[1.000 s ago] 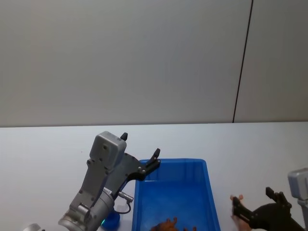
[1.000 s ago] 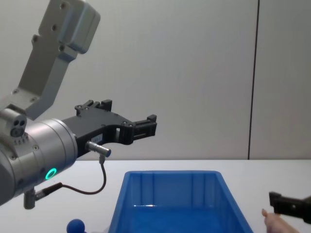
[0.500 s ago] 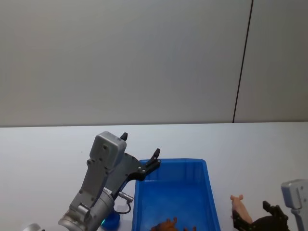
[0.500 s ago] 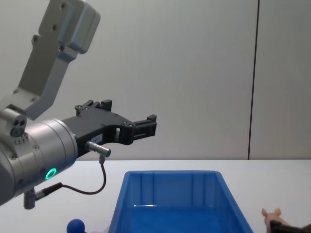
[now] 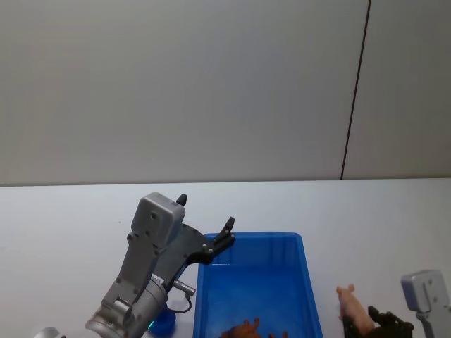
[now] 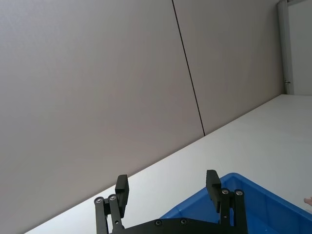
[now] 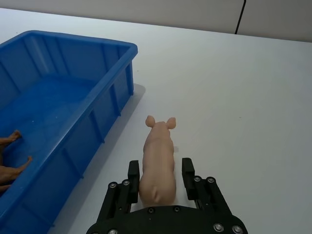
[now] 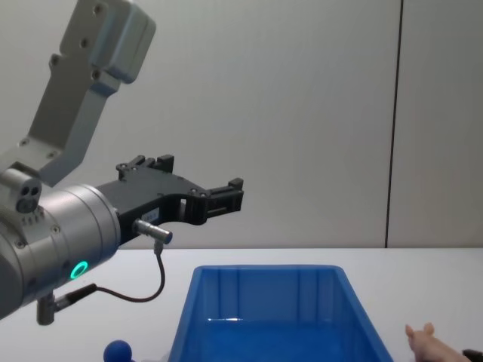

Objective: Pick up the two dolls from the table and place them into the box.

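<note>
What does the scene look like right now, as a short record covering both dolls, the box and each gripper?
pink pig doll: on the table to the right of the box, outside it
brown doll: inside the box
box: holds the brown doll; pig doll not inside
right gripper: low at the table, open, fingers either side of the pig's rear
left gripper: raised near the box's far left corner, open, empty
</note>
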